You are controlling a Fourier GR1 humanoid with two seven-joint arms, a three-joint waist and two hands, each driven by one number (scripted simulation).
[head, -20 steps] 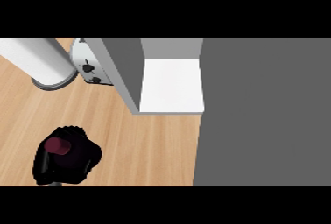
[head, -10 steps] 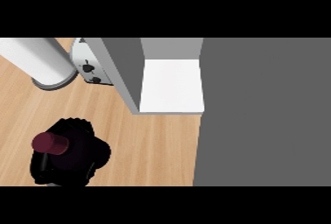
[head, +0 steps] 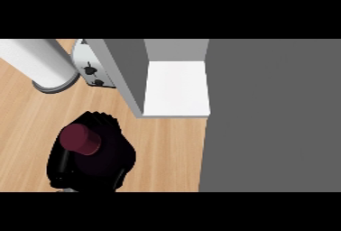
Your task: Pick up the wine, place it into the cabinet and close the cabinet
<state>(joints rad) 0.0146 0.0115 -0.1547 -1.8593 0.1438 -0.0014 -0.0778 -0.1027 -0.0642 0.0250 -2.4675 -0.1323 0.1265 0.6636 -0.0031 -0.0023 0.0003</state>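
Cabinet [head: 174, 88] open at upper centre of head view, white floor panel exposed, grey door [head: 123, 72] swung out on the right. Wine [head: 80, 139] sits below and left of the cabinet, over the wooden tabletop [head: 166, 144]; dark red cap faces up, dark body below it mostly hidden. One black hand [head: 100, 158] is curled round the wine, fingers wrapped about the bottle; its forearm is hidden and which hand it is cannot be told from this view. Wine is well apart from the cabinet opening, not inside it. White cylinder [head: 40, 63] stands left of the cabinet, with a small grey appliance with knobs [head: 90, 72] between cylinder and cabinet. Broad grey surface [head: 273, 117] right of the cabinet is its door.
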